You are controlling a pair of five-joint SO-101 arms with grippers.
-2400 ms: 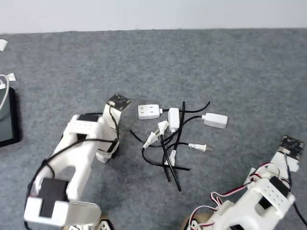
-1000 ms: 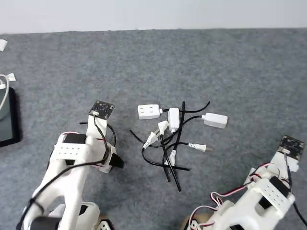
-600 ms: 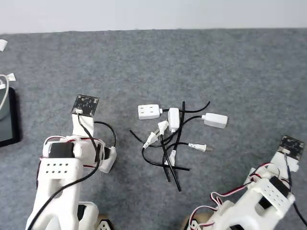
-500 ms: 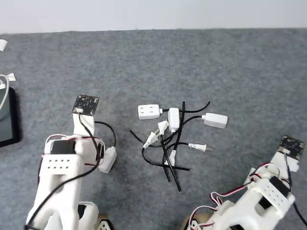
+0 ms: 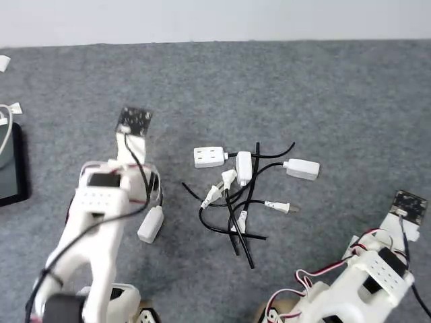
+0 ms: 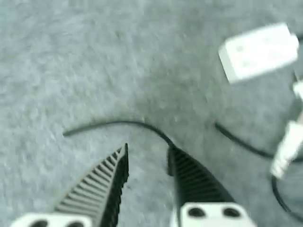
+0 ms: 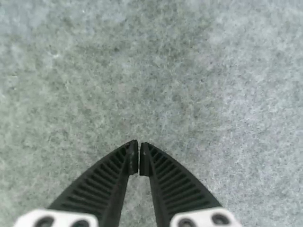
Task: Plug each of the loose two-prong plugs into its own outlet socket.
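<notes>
Looking through the left wrist camera, I see the left gripper (image 6: 147, 150) parted by a moderate gap, with nothing between its ribbed fingers (image 6: 111, 182). A thin black cable (image 6: 118, 124) curves over the grey carpet (image 6: 94, 56) just past the tips and runs up to the tip of one finger. It is not pinched, and I cannot tell whether it touches that finger. Farther out from the jaws lies the white outlet block (image 6: 259, 51), well apart from them. A white plug (image 6: 286, 150) sits off to one side, with another dark cord (image 6: 239, 141) running toward it.

On my right wrist camera, the right gripper (image 7: 138, 158) has its jaws drawn together until the tips all but touch. It grips nothing, and bare carpet lies beneath it.

From the high camera, the left arm (image 5: 101, 202) stands to the left of the tangle, near it but not over it. The right arm (image 5: 374, 269) sits at the lower right, well apart from everything. The outlet block (image 5: 209, 157) lies flat at the tangle's upper left. Just beside it is a second socket body (image 5: 244, 167), and a third white block (image 5: 302, 169) lies farther right. Among crossed black cords (image 5: 239, 235) below them lie loose plugs, one two-prong plug (image 5: 281, 207) pointing right with its prongs free.
</notes>
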